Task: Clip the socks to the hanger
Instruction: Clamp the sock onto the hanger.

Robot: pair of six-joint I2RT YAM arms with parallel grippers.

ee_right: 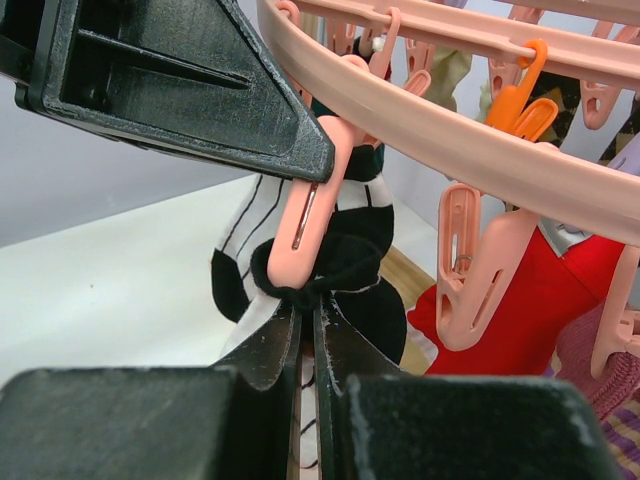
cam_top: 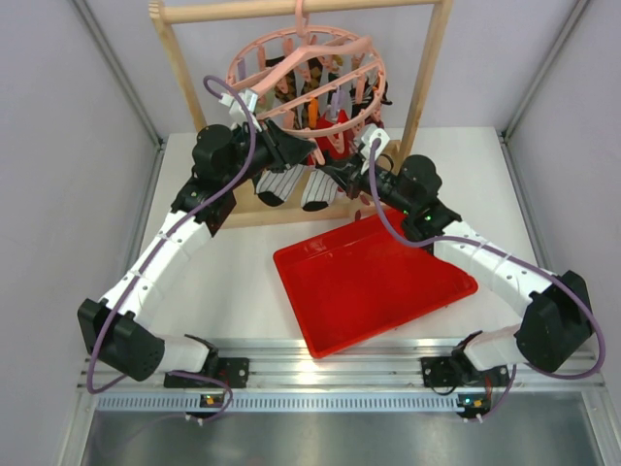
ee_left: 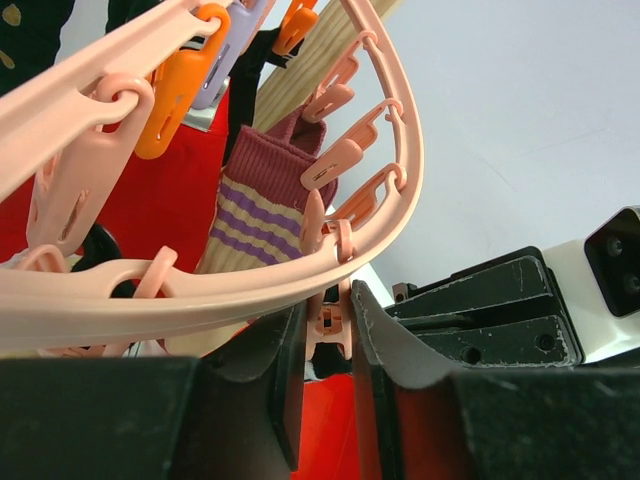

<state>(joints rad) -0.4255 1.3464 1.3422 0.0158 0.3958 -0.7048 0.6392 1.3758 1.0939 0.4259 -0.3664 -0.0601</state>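
Observation:
The pink round hanger (cam_top: pixel 320 68) hangs from the wooden rack, and its ring fills the left wrist view (ee_left: pixel 200 290) and the right wrist view (ee_right: pixel 480 150). Two white pinstriped socks with black toes (cam_top: pixel 277 184) hang below its near rim. My left gripper (ee_left: pixel 328 312) has a pink peg (ee_left: pixel 335 325) between its jaws under the ring. In the right wrist view that peg (ee_right: pixel 300 225) sits at the black cuff of a sock (ee_right: pixel 240 255). My right gripper (ee_right: pixel 308 315) is shut on that cuff from below. In the top view, the left gripper (cam_top: pixel 277 146) and right gripper (cam_top: pixel 340 175) meet under the hanger.
A red tray (cam_top: pixel 369 282) lies on the table in front of the rack. The wooden rack frame (cam_top: pixel 175 68) stands at the back. A red sock (ee_right: pixel 520 310) and a maroon striped sock (ee_left: pixel 265 200) hang from other pegs, among several orange and purple pegs.

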